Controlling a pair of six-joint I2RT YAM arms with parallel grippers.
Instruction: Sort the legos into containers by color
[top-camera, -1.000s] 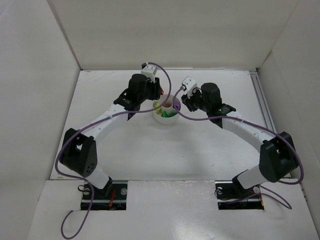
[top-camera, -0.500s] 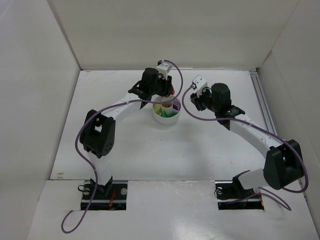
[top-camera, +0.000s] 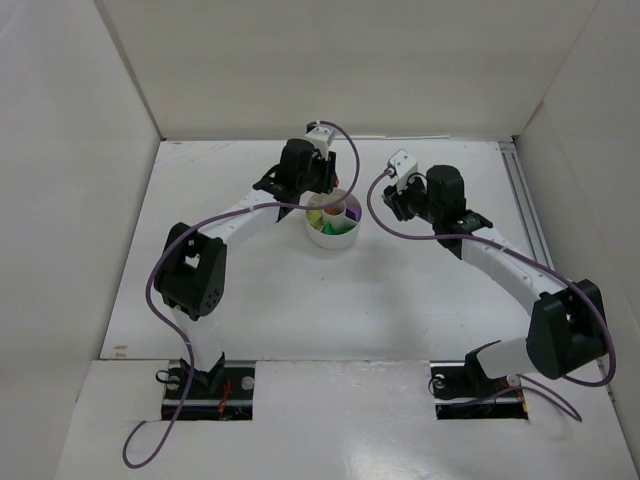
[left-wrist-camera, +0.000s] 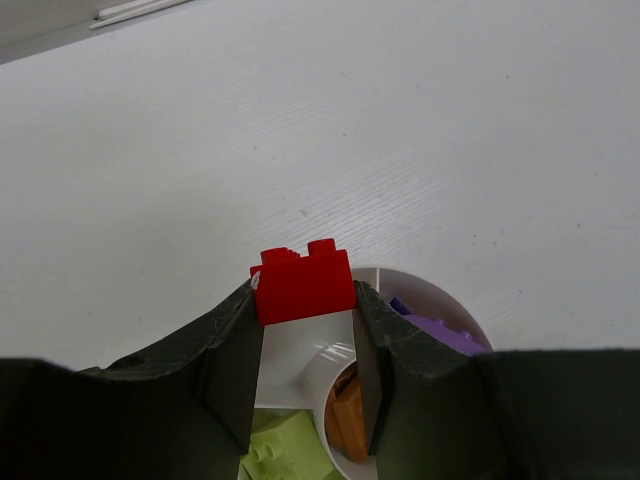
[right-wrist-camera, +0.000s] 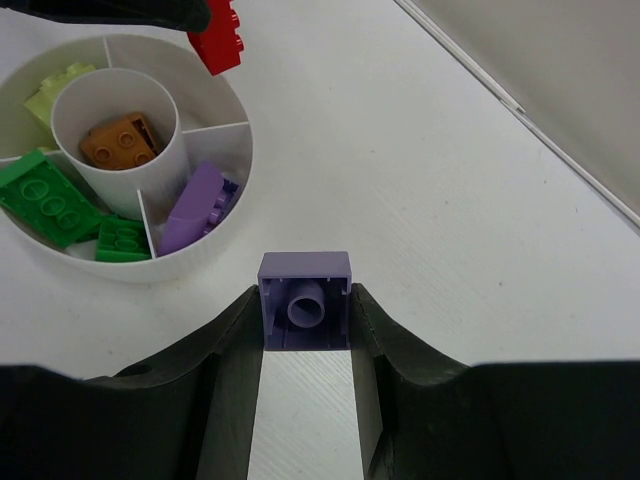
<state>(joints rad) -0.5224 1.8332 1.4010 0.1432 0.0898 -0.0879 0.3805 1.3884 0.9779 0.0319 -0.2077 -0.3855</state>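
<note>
Right, your left gripper (left-wrist-camera: 305, 335) has its fingers closed down narrow on a red lego (left-wrist-camera: 303, 282). The brick is clamped at the very fingertips, with its studs pointing away from the wrist camera. From the right wrist camera you can see that red brick hanging over the far rim of the dish (right-wrist-camera: 150, 272); I can't tell whether it touches the rim.

Your right gripper (right-wrist-camera: 305, 300) is pinched just as narrow on a light purple lego (right-wrist-camera: 304, 300), one finger on each side wall. The hollow underside and its centre tube face the camera. That gripper sits just beside the dish on its right, near but apart from the wall. The brick hangs well clear of the table.

Dish contents, from the right wrist view:
- The centre well (right-wrist-camera: 160, 170) holds an orange-brown lego (right-wrist-camera: 125, 140), lying tilted.
- The wedge nearest your right gripper holds a second purple lego (right-wrist-camera: 195, 205), leaning against the well wall.
- The next wedge to the left holds two dark green legos (right-wrist-camera: 45, 195), one larger and one smaller, studs up.
- The far left wedge holds a lime green lego (right-wrist-camera: 55, 85).

From overhead, the dish sits on the table between the two arms, with the left wrist right over its far left edge.
</note>
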